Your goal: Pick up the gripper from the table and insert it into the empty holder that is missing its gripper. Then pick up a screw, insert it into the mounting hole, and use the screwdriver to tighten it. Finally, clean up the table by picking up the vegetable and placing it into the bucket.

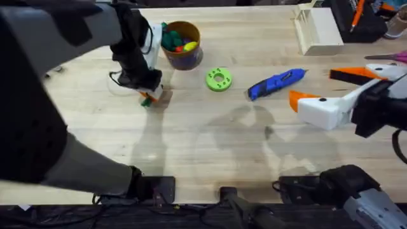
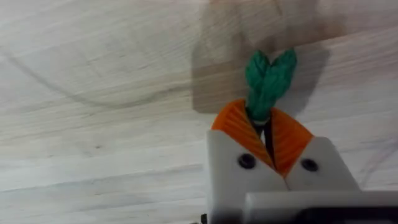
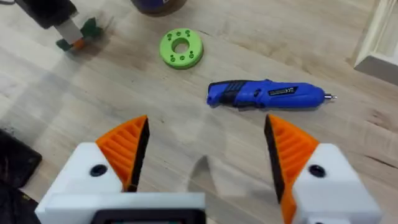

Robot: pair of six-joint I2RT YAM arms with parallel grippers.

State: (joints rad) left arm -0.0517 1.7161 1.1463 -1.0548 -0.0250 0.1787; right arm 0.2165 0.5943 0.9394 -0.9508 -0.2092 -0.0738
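Green vegetable between left gripper pads.

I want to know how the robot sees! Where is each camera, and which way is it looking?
Overhead: sits above the arm bases, looking down and forward over the table; both arms show, the left one large and dark.
Left wrist: rides the left arm, looking at its left claw shut on the vegetable.
Right wrist: rides the right arm, looking past its open right claw at the screwdriver and green ring.
Shared: overhead and right wrist both show the screwdriver, ring and left claw.
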